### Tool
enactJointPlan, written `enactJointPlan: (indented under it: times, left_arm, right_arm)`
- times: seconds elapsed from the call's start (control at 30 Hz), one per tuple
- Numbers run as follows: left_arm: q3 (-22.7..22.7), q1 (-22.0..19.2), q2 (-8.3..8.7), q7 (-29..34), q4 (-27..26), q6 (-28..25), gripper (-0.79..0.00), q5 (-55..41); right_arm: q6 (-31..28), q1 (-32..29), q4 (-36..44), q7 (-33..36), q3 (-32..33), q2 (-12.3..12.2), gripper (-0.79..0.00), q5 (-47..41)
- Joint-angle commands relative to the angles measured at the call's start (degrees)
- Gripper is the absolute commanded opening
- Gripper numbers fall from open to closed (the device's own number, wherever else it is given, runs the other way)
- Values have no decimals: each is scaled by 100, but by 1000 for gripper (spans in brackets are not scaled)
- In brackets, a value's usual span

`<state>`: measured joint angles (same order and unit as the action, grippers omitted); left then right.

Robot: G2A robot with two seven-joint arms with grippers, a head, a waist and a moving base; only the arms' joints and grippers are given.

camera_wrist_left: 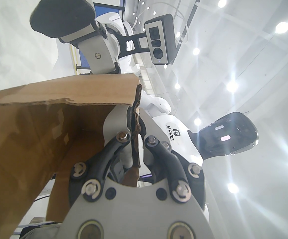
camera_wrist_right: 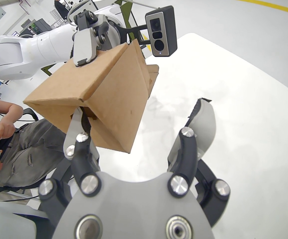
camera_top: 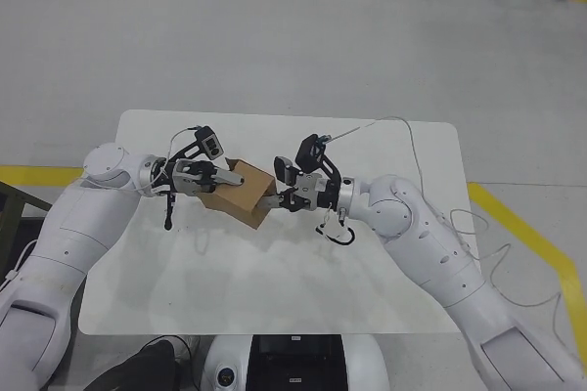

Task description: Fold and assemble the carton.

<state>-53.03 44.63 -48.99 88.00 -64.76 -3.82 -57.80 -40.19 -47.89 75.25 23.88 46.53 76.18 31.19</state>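
Observation:
A brown cardboard carton (camera_top: 242, 193) is held above the white table, between both arms. My left gripper (camera_top: 218, 177) is shut on one wall at the carton's left end; in its wrist view the fingers (camera_wrist_left: 119, 123) pinch the cardboard edge (camera_wrist_left: 135, 125). My right gripper (camera_top: 282, 194) is open at the opposite end. In the right wrist view one finger (camera_wrist_right: 75, 123) is tucked into the carton's (camera_wrist_right: 101, 93) open end, and the other finger (camera_wrist_right: 205, 123) stands free over the table. The left gripper (camera_wrist_right: 86, 47) clamps the carton's upper wall at its left end. The carton's inside is mostly hidden.
The white table (camera_top: 274, 283) has bare room in front of and behind the carton. A thin cable (camera_top: 411, 137) runs from the right wrist across the table's back right. Yellow floor tape (camera_top: 543, 244) borders the table.

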Motion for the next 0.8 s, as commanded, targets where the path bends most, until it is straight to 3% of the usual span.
enactJointPlan:
  times: [0.0, 0.07, 0.43, 0.77]
  left_arm:
    - [-5, -17, 4, 0, 40, -84, -785, 92]
    - [0, -23, 1, 0, 88, -126, -785, 126]
    - [43, -73, -18, 0, 139, -222, -785, 233]
    - [25, -297, 6, -28, -74, -1274, -785, 1658]
  right_arm:
    - [18, -39, 70, 64, 19, -9, -43, -44]
    - [70, -131, 189, 135, 96, -40, 0, -74]
    - [307, -972, 1286, 454, 925, -345, 0, 139]
    - [-769, -1024, 1685, 395, 1060, -453, 0, 777]
